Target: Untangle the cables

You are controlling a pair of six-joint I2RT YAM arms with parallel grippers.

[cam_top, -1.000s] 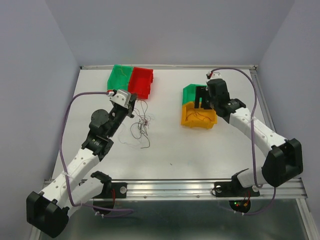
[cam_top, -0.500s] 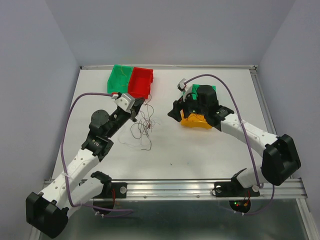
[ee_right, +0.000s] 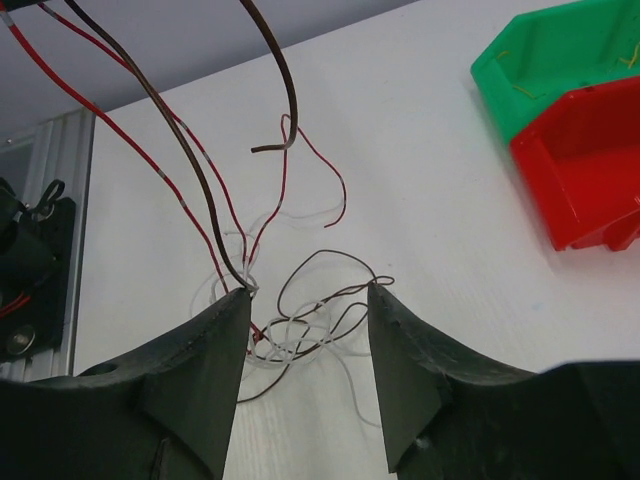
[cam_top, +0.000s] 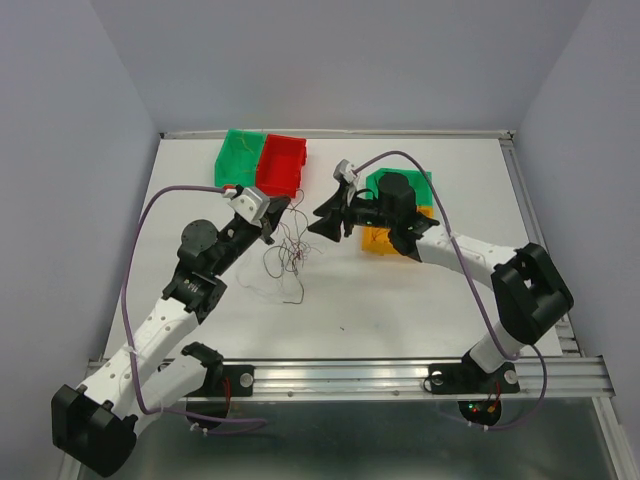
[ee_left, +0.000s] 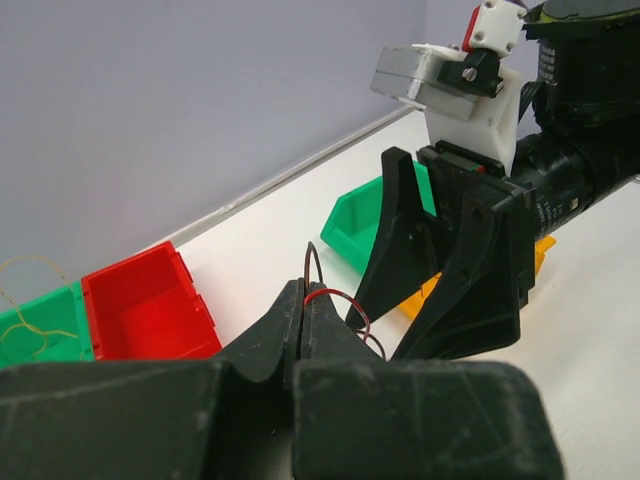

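Note:
The cables (cam_top: pixel 287 256) are a small tangle of thin red, brown and white wire on the white table, left of centre. My left gripper (cam_top: pixel 276 214) is shut on a dark red and a brown strand (ee_left: pixel 322 296), which rise taut from the tangle. My right gripper (cam_top: pixel 322 224) points left, close beside the lifted strands. In the right wrist view its jaws (ee_right: pixel 308 292) stand open just above the tangle (ee_right: pixel 300 335), nothing between them, and the lifted strands (ee_right: pixel 180 150) run up past the left fingertip.
A green bin (cam_top: pixel 240 150) and a red bin (cam_top: pixel 281 163) stand side by side at the back left. Another green bin (cam_top: pixel 408 181) and a yellow bin (cam_top: pixel 376 241) lie under the right arm. Purple arm cables loop above both arms.
My right arm has swung left from over the yellow bin to the tangle, its jaws narrowing somewhat. The left gripper has moved slightly sideways, keeping its grip on the strands.

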